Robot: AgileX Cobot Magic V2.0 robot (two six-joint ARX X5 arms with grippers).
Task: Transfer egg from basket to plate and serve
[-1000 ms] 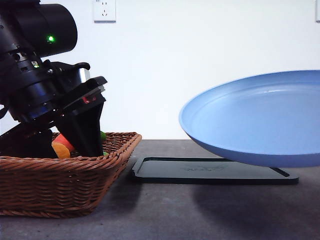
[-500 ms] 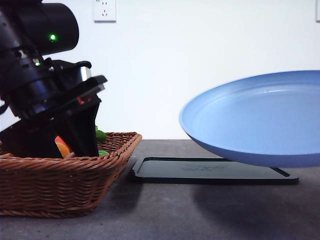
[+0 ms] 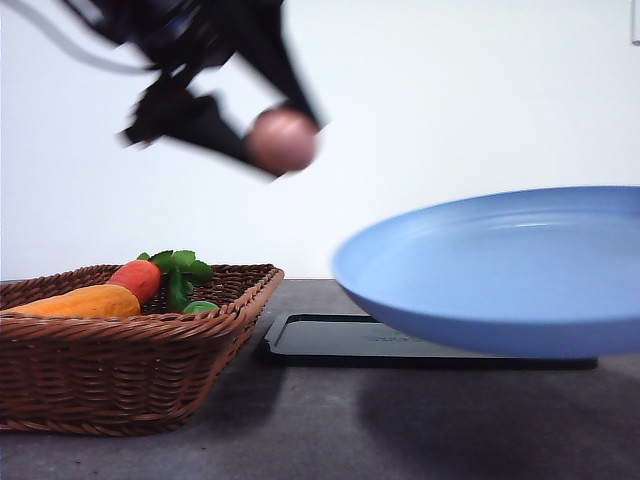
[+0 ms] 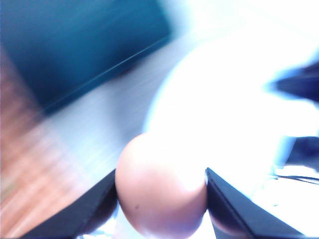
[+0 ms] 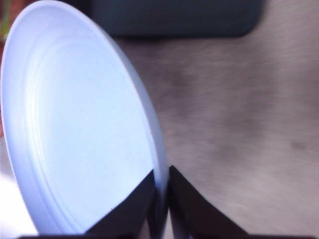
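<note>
High above the table, my left gripper (image 3: 270,140) is shut on the brownish-pink egg (image 3: 283,139), blurred by motion, up and to the right of the wicker basket (image 3: 120,360). In the left wrist view the egg (image 4: 162,186) sits between the two dark fingers (image 4: 94,211). The light-blue plate (image 3: 500,270) hangs above the table at the right, slightly tilted. My right gripper (image 5: 162,191) is shut on the plate's rim (image 5: 75,124).
An orange carrot-like vegetable (image 3: 85,301) and a red vegetable with green leaves (image 3: 150,277) lie in the basket. A flat black tray (image 3: 330,338) rests on the dark table behind and under the plate.
My left arm has risen out of the basket and swung right with the egg in its fingers. The plate has dropped a little and shifted left.
</note>
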